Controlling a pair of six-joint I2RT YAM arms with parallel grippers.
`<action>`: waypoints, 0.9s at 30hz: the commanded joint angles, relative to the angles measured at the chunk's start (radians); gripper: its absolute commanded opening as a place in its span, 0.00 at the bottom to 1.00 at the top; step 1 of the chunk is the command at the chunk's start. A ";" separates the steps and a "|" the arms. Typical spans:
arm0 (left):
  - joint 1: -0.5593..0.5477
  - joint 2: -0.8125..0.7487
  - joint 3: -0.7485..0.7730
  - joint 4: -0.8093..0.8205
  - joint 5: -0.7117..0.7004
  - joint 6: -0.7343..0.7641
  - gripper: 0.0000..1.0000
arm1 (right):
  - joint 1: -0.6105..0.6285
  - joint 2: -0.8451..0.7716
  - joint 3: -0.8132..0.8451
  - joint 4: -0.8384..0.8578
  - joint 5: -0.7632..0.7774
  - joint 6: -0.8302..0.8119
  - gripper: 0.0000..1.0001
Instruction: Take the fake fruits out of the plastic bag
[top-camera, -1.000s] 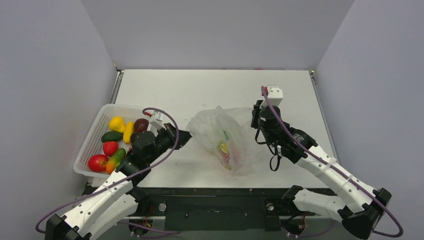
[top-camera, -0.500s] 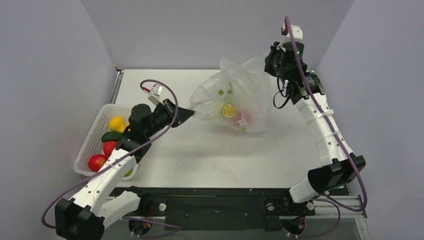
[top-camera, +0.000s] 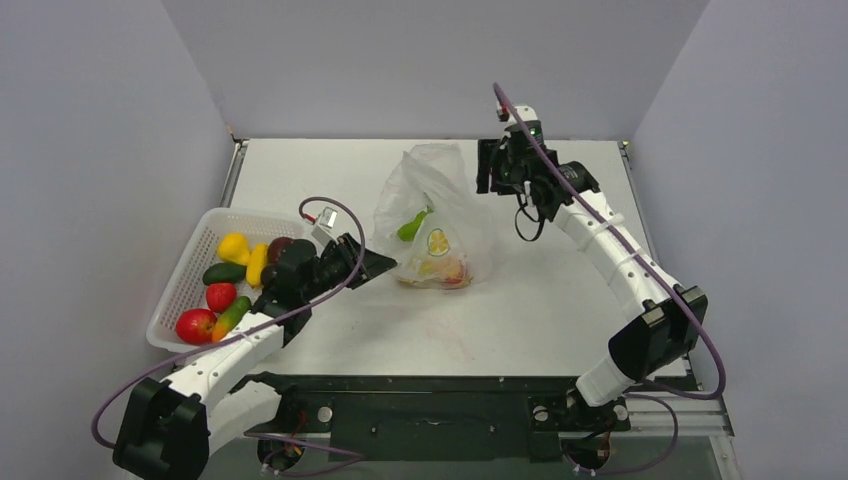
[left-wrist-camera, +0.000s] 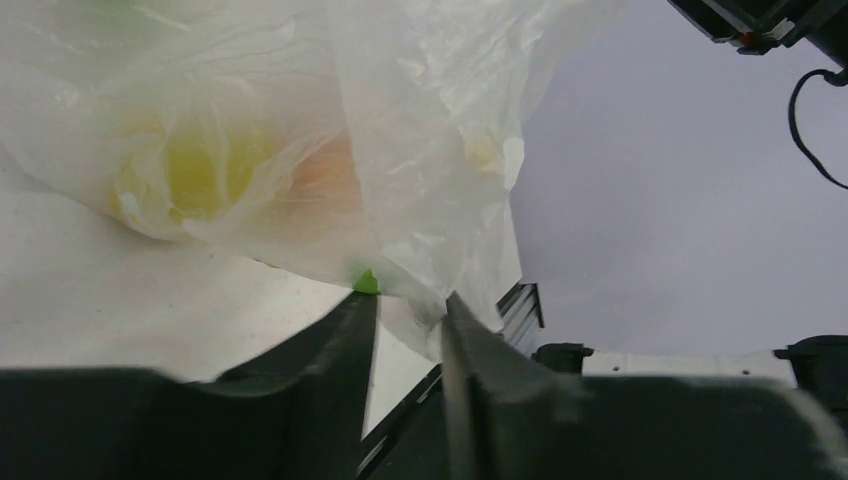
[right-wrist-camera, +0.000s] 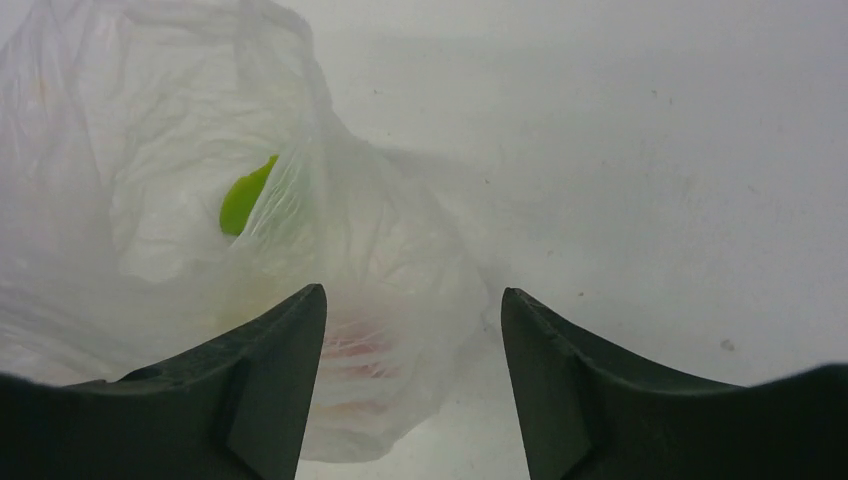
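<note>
The clear plastic bag (top-camera: 445, 205) stands slumped on the table mid-view, its film printed with a lime slice. Inside it a green fake fruit (top-camera: 411, 227) shows, with yellow and reddish ones (top-camera: 443, 269) at the bottom. My left gripper (top-camera: 378, 264) hovers at the bag's left side, open a little; in the left wrist view a flap of the bag (left-wrist-camera: 300, 120) droops between the tips of the left gripper (left-wrist-camera: 411, 298). My right gripper (top-camera: 487, 168) hovers by the bag's upper right, open wide and empty. Below the right gripper (right-wrist-camera: 413, 292) I see the bag (right-wrist-camera: 150, 150) and the green fruit (right-wrist-camera: 245, 195).
A white lattice basket (top-camera: 172, 300) at the left table edge holds several fruits, among them a yellow one (top-camera: 233, 247), a red one (top-camera: 196, 325) and a dark green one (top-camera: 223, 272). The left arm reaches across beside the basket.
The bag, held up stretched between both shut grippers half a second ago, has dropped onto the table. Both grippers have opened. The right arm came down and left; the left gripper lowered.
</note>
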 joint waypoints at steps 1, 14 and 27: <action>-0.007 -0.112 0.062 -0.086 -0.002 0.092 0.34 | 0.117 -0.116 -0.018 -0.093 0.240 0.001 0.63; -0.009 -0.152 0.530 -0.586 -0.138 0.693 0.97 | 0.340 -0.327 -0.265 0.328 0.335 0.107 0.73; -0.245 0.129 0.470 -0.191 -0.424 1.186 0.97 | 0.262 -0.056 -0.171 0.578 -0.160 -0.154 0.79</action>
